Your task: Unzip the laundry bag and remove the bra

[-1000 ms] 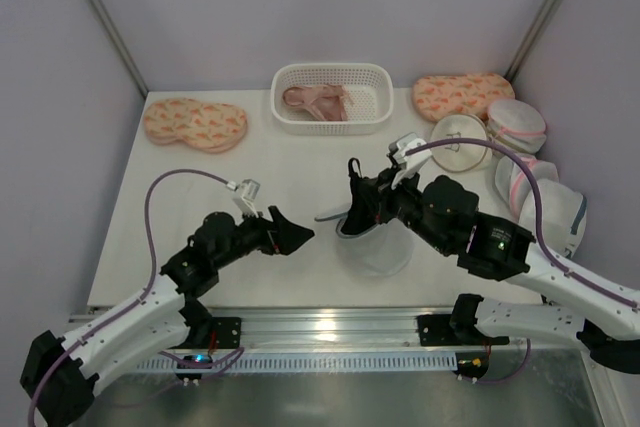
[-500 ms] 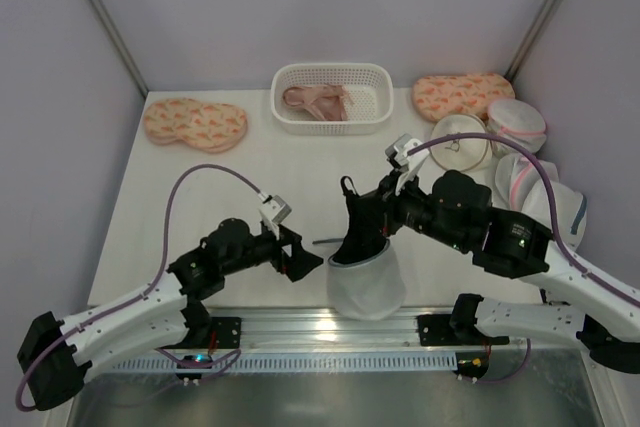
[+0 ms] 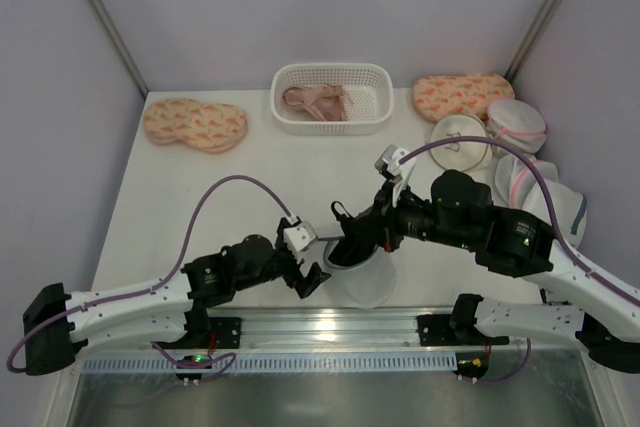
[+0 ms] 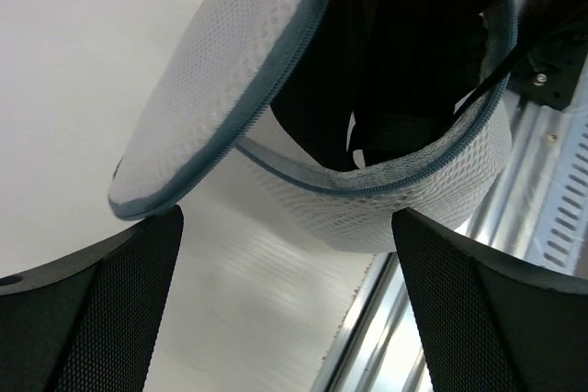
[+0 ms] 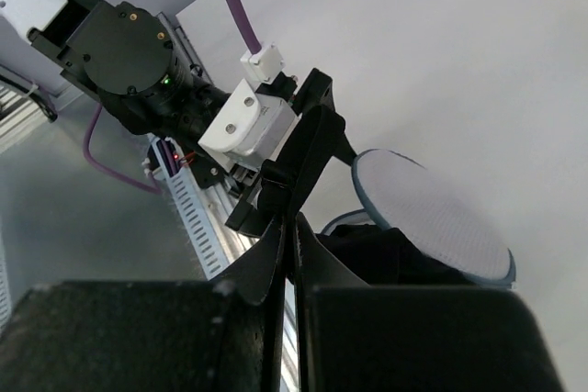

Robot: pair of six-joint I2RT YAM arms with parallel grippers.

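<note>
Left wrist view: the left fingers point(image 4: 101, 319) are spread wide apart and hold nothing. The laundry bag point(image 4: 395, 199) is right in front of them, not touching them. Its zip is undone and its round lid point(image 4: 211, 89) hangs open to one side. The black bra point(image 4: 404, 71) pokes up out of the open top. In the right wrist view the right fingers point(image 5: 262, 268) are squeezed tight together. The top view shows black cloth running from them down into the bag, so I think they are pinching the bra. The bra hangs up and down, with its low end inside the bag. The bag is at the near edge of the white worktop point(image 3: 200, 187), between the two arms. I cannot tell if it rests there or hangs. The right fingers are closer to the bra and the left fingers are closer to the bag. I think the left ones should grab the bag's rim, so the bag stays down when the bra is pulled up.
</note>
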